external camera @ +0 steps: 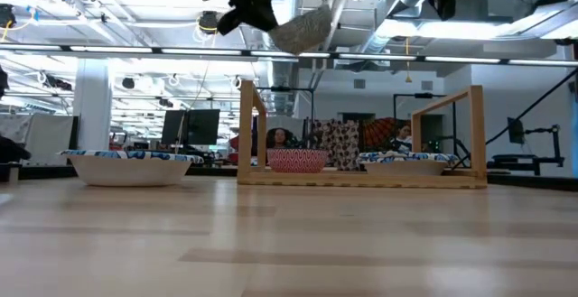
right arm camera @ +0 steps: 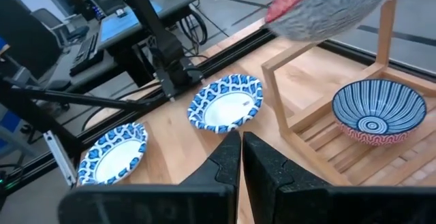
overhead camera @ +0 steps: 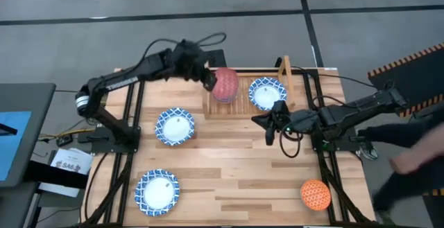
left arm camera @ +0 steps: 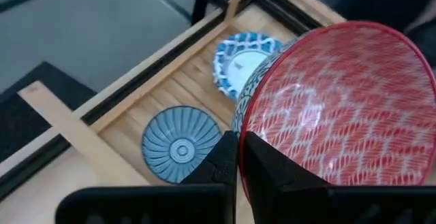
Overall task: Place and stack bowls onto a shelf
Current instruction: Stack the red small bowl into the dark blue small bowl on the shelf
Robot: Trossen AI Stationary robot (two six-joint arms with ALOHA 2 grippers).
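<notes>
My left gripper (overhead camera: 208,79) is shut on the red bowl (overhead camera: 225,84) and holds it tilted above the wooden shelf (overhead camera: 239,107). Below it the small blue bowl (left arm camera: 180,142) sits on the shelf's slats, with a white blue-rimmed bowl (overhead camera: 267,93) beside it. Two more white bowls (overhead camera: 175,126) (overhead camera: 157,191) rest on the table, and the orange bowl (overhead camera: 316,194) lies near the table's right near corner. My right gripper (overhead camera: 272,123) hovers shut, just on the near side of the shelf. My left gripper pinches the red bowl's rim (left arm camera: 246,137), one finger (left arm camera: 272,173) on the red inside and the other on the grey outside. The fingers come from the table's left, slanting down. The bowl is lifted clear above the shelf and tilted steeply.
The shelf's upright side boards (external camera: 246,130) (external camera: 476,134) stand at its two ends. Black frame rails (overhead camera: 132,110) (overhead camera: 322,152) run along both table sides. A person's hand (overhead camera: 409,157) shows beyond the table's right edge. Bare wood lies in the middle of the table.
</notes>
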